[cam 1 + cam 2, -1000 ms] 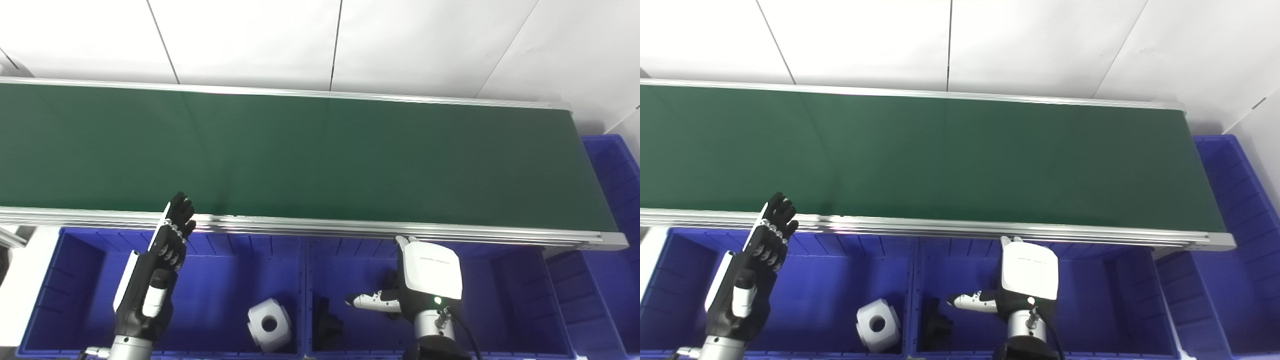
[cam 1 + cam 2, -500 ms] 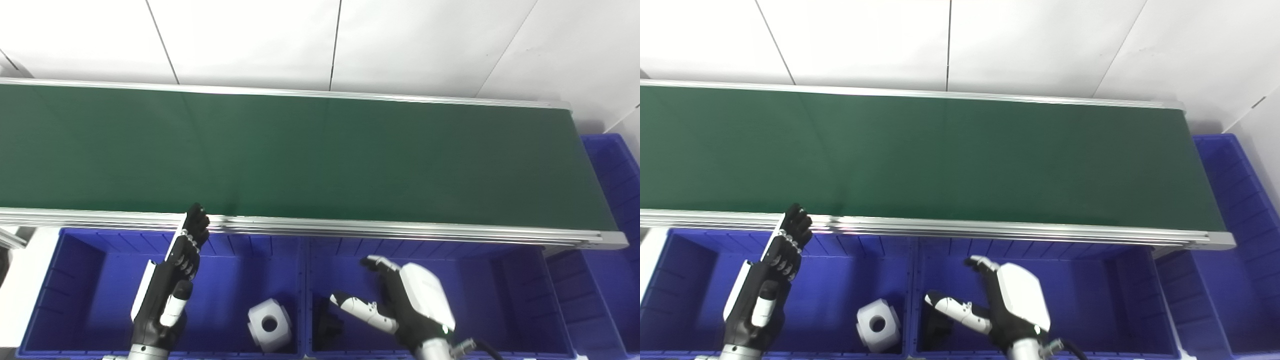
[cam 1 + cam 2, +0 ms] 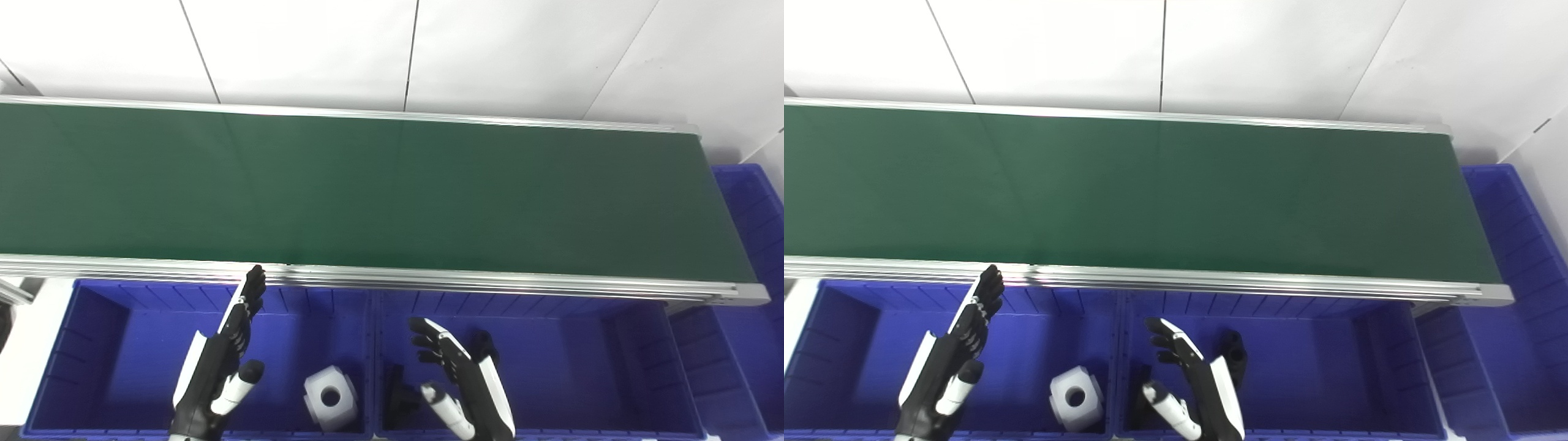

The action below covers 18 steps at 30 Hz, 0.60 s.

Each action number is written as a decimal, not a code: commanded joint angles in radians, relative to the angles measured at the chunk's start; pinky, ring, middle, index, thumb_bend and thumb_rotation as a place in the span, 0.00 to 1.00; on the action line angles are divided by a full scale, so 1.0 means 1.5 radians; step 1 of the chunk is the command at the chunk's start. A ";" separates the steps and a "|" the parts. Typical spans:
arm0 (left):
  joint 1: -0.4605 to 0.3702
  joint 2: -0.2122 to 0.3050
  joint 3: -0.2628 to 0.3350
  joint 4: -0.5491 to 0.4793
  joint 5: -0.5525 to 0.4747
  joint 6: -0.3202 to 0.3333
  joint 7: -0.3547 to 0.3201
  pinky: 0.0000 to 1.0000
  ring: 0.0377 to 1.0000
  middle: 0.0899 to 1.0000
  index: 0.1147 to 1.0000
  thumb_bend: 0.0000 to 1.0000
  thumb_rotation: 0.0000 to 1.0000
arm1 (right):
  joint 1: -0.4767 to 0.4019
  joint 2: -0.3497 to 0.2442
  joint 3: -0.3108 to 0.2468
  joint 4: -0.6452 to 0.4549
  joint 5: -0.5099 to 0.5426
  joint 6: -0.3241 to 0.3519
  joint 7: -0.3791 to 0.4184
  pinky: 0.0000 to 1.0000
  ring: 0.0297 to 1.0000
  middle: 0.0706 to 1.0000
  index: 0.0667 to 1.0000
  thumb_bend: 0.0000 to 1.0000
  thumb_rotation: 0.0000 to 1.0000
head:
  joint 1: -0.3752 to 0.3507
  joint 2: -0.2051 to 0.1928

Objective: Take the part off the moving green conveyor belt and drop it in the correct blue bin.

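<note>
The green conveyor belt runs across the view with no part on it. Below its near rail sit two blue bins side by side. The left bin holds a white block with a round hole. The right bin holds a black part in its left corner and another black part just behind the right hand. That hand hovers over the right bin, fingers spread apart, holding nothing. The left hand hovers over the left bin, fingers straight and holding nothing, tips near the rail.
</note>
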 commanded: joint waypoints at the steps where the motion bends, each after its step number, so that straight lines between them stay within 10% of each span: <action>1: 0.004 0.001 -0.004 -0.027 0.005 -0.029 0.008 1.00 1.00 1.00 1.00 0.89 0.91 | 0.000 0.006 0.011 -0.011 0.018 -0.057 -0.009 0.88 0.89 0.90 0.90 0.93 1.00 | 0.001 0.000; 18: 0.005 0.003 -0.002 -0.016 0.003 -0.048 0.017 1.00 1.00 1.00 1.00 0.91 0.92 | -0.012 -0.036 0.012 -0.033 -0.049 -0.078 -0.138 1.00 0.99 0.99 0.99 0.93 1.00 | 0.007 -0.001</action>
